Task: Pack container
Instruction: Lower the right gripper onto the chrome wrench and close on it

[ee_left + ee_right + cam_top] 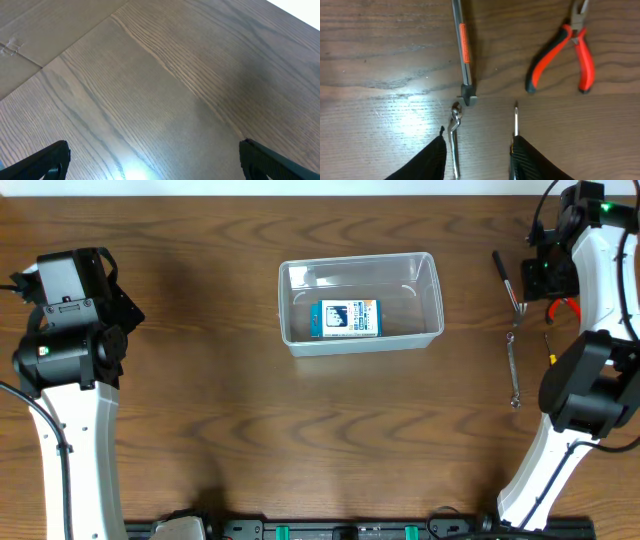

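Observation:
The clear plastic container (360, 335) stands at the table's centre with a small blue-and-white box (347, 318) inside. At the far right my right gripper (538, 292) hovers over loose tools. In the right wrist view, my right gripper (479, 142) is open, its jaws partly narrowed. A silver wrench (453, 145) lies between the fingers, close beside the left one. A thin metal shaft (516, 120) runs under the right finger. My left gripper (160, 165) is wide open over bare wood at the far left (118, 308).
A dark tool with an orange label (464, 50) and red-handled pliers (572, 55) lie just beyond my right fingers. In the overhead view the wrench (514, 365) and a small yellow-marked tool (548, 345) lie near my right gripper.

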You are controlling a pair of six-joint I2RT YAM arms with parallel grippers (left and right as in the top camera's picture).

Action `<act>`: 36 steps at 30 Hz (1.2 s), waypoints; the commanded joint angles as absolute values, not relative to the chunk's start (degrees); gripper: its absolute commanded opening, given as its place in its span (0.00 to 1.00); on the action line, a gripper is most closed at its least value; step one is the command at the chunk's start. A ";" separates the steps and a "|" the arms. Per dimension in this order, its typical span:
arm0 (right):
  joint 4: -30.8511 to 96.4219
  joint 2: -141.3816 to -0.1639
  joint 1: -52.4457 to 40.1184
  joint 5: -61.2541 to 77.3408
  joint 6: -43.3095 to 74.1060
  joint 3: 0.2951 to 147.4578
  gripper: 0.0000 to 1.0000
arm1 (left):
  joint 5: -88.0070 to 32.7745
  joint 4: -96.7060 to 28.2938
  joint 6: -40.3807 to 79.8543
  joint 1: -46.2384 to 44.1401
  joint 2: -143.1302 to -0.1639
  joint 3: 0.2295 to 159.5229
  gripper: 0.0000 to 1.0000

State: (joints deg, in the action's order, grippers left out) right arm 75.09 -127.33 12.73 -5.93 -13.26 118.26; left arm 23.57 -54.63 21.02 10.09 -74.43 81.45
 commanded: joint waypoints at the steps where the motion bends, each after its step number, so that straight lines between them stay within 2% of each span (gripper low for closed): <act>1: 74.98 -129.60 12.78 -4.10 -14.85 117.84 0.43 | 24.69 -54.63 21.56 10.33 -74.59 81.89 0.98; 11: 74.48 -135.06 12.78 -3.60 -15.29 117.40 0.47 | 24.69 -54.63 21.56 10.33 -74.59 81.87 0.98; 36: 67.85 -136.09 12.84 -3.62 -15.29 111.68 0.46 | 24.69 -54.63 21.56 10.33 -74.59 81.89 0.98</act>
State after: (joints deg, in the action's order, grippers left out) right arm 68.12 -135.70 12.73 -4.21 -14.59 112.29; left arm 23.57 -54.63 21.02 10.09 -74.46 81.45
